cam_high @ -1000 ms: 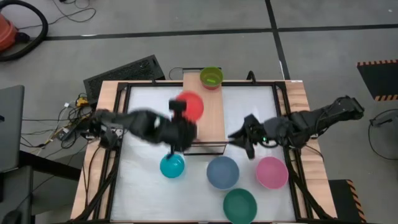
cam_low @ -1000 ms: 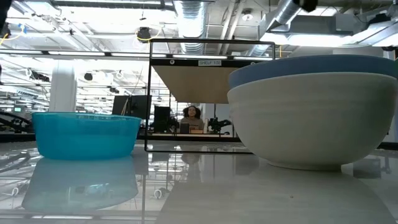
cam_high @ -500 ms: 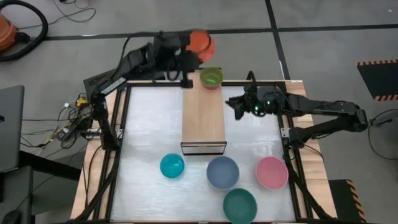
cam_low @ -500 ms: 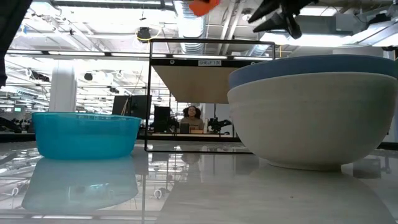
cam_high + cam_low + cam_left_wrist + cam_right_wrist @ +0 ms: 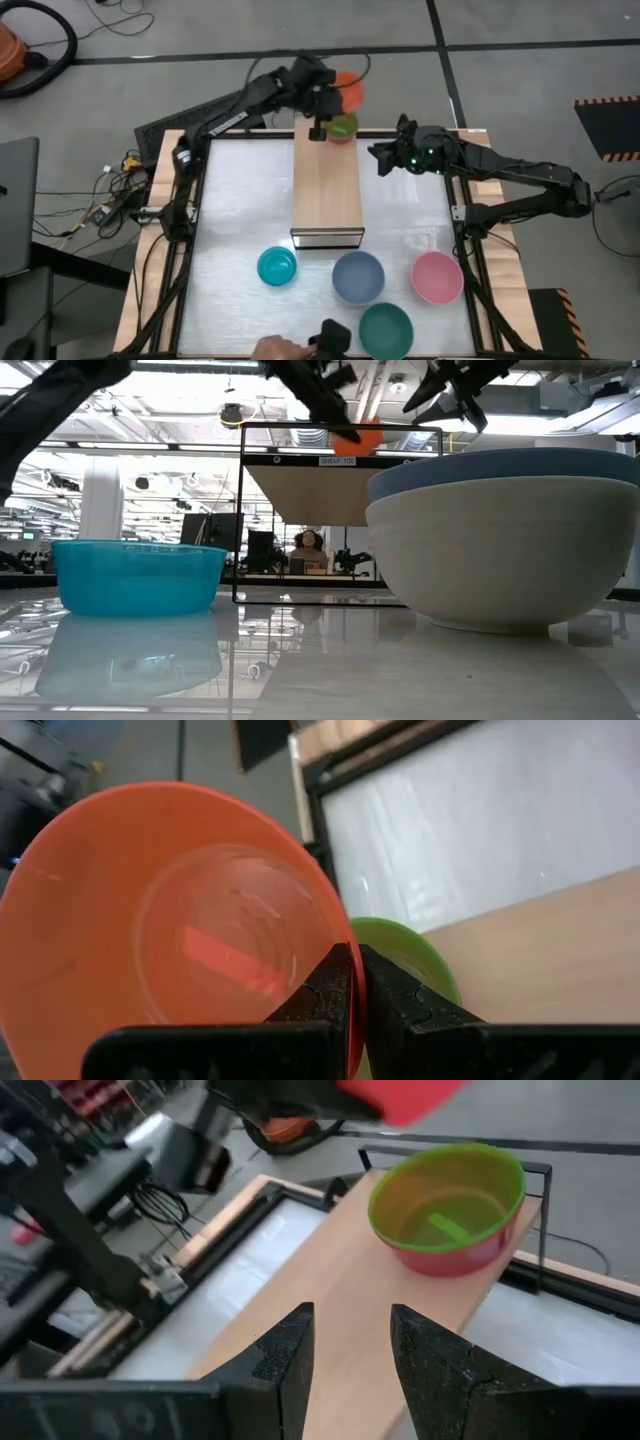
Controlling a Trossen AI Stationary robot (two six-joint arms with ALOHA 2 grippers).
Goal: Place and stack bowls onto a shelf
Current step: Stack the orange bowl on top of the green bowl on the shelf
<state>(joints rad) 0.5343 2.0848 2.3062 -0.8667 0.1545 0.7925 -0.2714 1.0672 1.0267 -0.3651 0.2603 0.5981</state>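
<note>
The red bowl [image 5: 347, 92] hangs in my left gripper [image 5: 326, 104] above the shelf's [image 5: 327, 190] far end, just over the lime green bowl [image 5: 342, 127]. The right wrist view shows the lime green bowl [image 5: 447, 1200] nested in the magenta-pink bowl [image 5: 440, 1258], which rests by its base on the shelf. My right gripper [image 5: 385, 158] hovers open to the right of the shelf, touching nothing. The cyan bowl [image 5: 277, 267], grey-blue bowl [image 5: 358, 277], pink bowl [image 5: 437, 277] and dark green bowl [image 5: 386, 330] stand on the table near its near edge. My left gripper pinches the red bowl's rim [image 5: 340, 935], with one finger [image 5: 322, 988] inside the bowl and the other [image 5: 395, 995] outside. The bowl is lifted clear and tipped, its hollow facing the wrist camera, above the lime green bowl [image 5: 405, 952].
A person's hand [image 5: 275, 348] with a dark object [image 5: 331, 335] reaches in at the table's near edge, beside the dark green bowl. A black frame [image 5: 196, 200] rims the table. The white tabletop [image 5: 245, 195] left and right of the shelf is bare.
My left gripper carried the red bowl from over the shelf's middle, up and past its far end, then back right to just over the lime green bowl. My right gripper moved from beside the shelf's near end toward the far edge. A person's hand came in at the near edge.
</note>
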